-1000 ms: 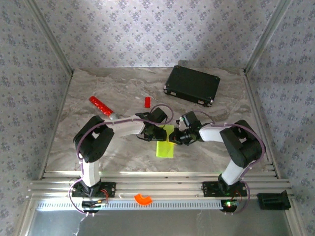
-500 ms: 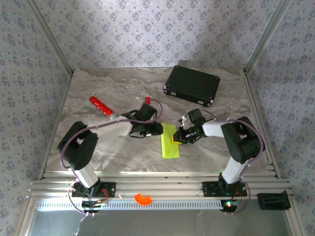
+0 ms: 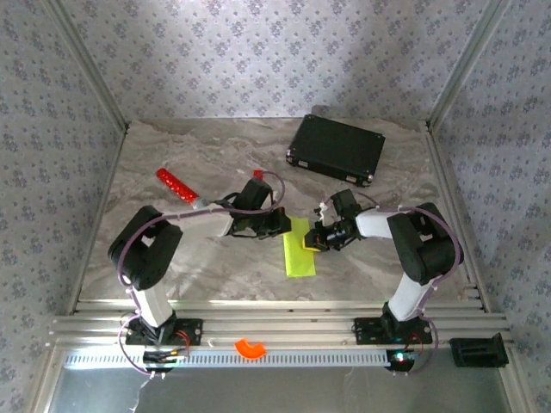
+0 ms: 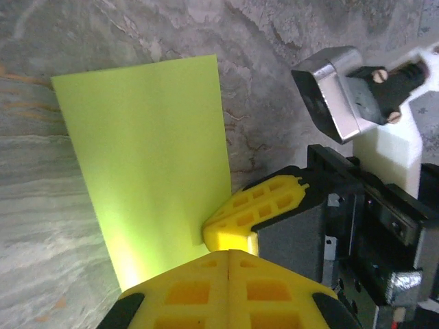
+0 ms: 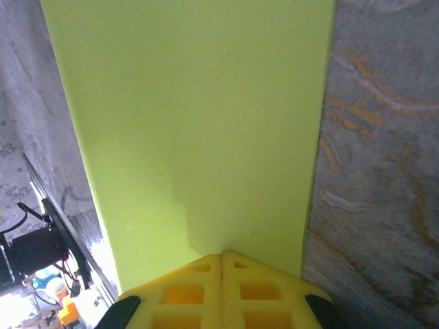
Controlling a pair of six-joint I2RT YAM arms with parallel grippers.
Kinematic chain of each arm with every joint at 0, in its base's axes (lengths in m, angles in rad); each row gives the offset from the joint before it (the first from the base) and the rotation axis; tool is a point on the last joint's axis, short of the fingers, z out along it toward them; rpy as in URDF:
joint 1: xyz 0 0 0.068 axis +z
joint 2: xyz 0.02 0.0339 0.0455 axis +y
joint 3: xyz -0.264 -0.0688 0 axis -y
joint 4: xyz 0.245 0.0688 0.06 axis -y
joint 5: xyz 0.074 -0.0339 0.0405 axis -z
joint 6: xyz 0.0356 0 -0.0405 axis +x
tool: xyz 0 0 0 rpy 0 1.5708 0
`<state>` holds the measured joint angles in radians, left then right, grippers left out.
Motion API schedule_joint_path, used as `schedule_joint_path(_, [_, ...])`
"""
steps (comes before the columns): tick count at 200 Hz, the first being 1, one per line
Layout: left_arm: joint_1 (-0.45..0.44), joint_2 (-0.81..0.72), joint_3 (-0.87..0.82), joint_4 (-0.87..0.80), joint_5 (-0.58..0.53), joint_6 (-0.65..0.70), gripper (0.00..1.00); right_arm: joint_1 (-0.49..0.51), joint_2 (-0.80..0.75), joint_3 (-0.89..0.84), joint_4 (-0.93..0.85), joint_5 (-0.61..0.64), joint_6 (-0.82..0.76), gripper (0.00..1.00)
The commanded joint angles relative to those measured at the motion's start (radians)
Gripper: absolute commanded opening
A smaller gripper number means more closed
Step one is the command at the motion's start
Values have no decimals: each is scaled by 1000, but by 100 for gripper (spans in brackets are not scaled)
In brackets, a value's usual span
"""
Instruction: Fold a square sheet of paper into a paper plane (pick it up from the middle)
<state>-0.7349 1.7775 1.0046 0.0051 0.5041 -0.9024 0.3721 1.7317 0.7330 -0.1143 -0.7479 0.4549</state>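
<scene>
Walls (image 3: 77,129) on three sides of the tabletop (image 3: 198,267), with a metal rail (image 3: 275,325) along the near edge. Far left: bare marble, wide and free for moving. Next, a red stick (image 3: 176,187) lying slantwise, well apart from the paper. Near the front, outside the rail, an orange piece (image 3: 250,348), off the working surface.

Left end effector (image 3: 280,225) (image 4: 228,255) raised a little above the marble, fingers pressed together along a tight seam. Tips above the far left part of the sheet of paper (image 3: 299,254) (image 4: 151,157) (image 5: 192,123), not touching it. Sheet flat on the tabletop just right of centre, between the two end effectors. Right end effector (image 3: 307,246) (image 5: 222,257) likewise pressed together, tip resting on the sheet's right long edge, about midway along it.

Toward the back right, a black case (image 3: 336,148), apart from both arms, with open marble on to the right wall.

Sheet itself: lime yellow-green, a narrow rectangle with its long side running near to far. Smooth, plain face, straight edges.
</scene>
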Motion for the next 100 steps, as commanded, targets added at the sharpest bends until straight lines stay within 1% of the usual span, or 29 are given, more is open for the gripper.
schedule_joint_path(1, [-17, 45, 10, 59, 81, -30, 0, -14, 43, -51, -83, 145, 5, 0])
schedule_joint_path(35, [-23, 79, 5, 64, 75, -36, 0, -14, 43, -55, -76, 147, 11, 0])
schedule_joint_path(71, [-22, 87, -6, 26, 50, -12, 0, -13, 44, -57, -71, 149, 14, 0])
schedule_joint_path(100, [-9, 106, -51, 19, 33, 0, 0, -14, 43, -64, -61, 150, 22, 0])
